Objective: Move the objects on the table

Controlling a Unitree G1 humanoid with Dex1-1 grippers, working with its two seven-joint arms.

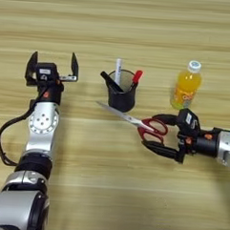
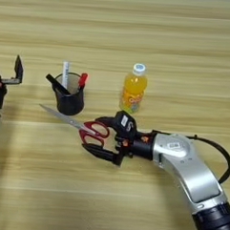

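Red-handled scissors are held above the wooden table, their steel blades pointing up-left toward a black cup. My right gripper reaches in from the right and is closed on the scissors, one black finger above the red handles and one below them. The handles sit between the fingers. A small bottle of orange drink with a white cap stands upright just behind the right gripper. Far to the left, my left gripper is open and holds nothing.
The black cup, holding pens and a red marker, stands just behind the scissor blades, between the two arms. My left forearm runs down the left side of the table. My right forearm lies across the lower right.
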